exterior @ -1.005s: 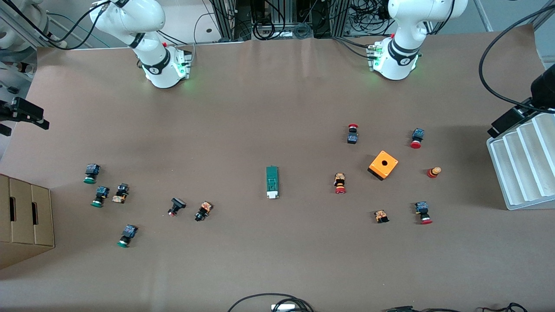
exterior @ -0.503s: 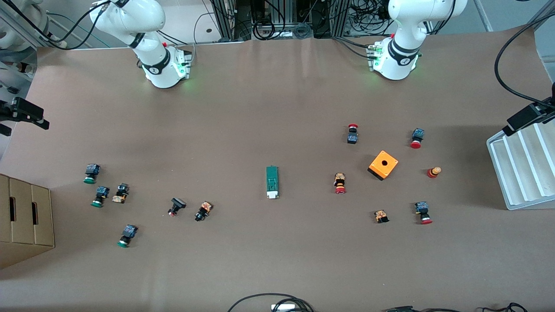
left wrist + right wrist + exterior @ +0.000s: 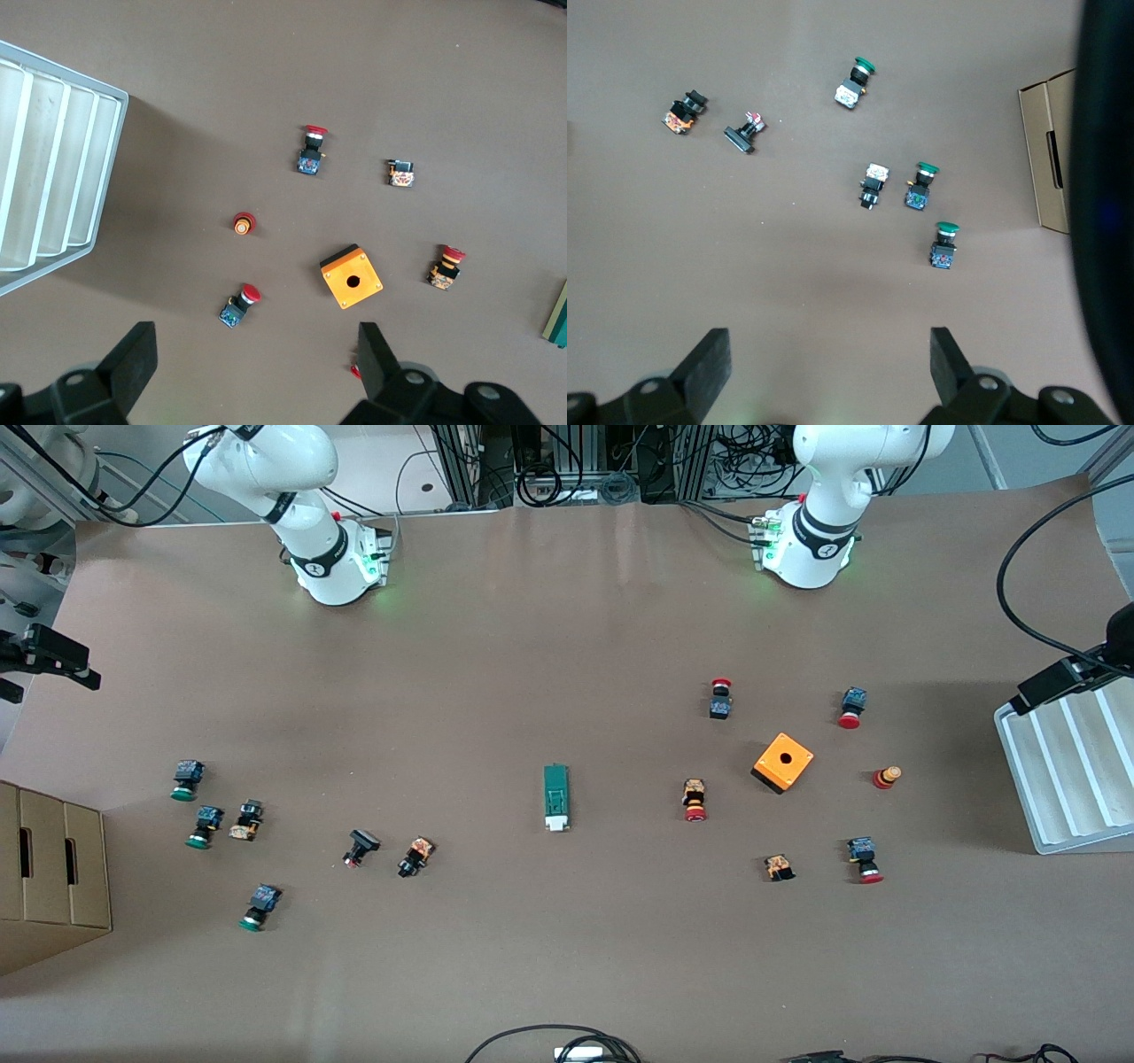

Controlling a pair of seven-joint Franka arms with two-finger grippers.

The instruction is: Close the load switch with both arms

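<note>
**Load switch untouched at mid-table, both grippers spread**

The load switch (image 3: 556, 798) is taken as landmark; it lies flat on the brown table (image 3: 567, 965), white block at its end nearer the front camera. Green-capped push buttons (image 3: 252, 909) are scattered toward the right arm's end from it; red-capped push buttons (image 3: 695, 800) and the orange box (image 3: 783, 762) are found toward the left arm's end. The left gripper (image 3: 252, 372) is held over the red group, fingers apart, nothing held; the right gripper (image 3: 830, 372) is held over the green group, likewise apart.

High front view, wrist cameras looking down
</note>
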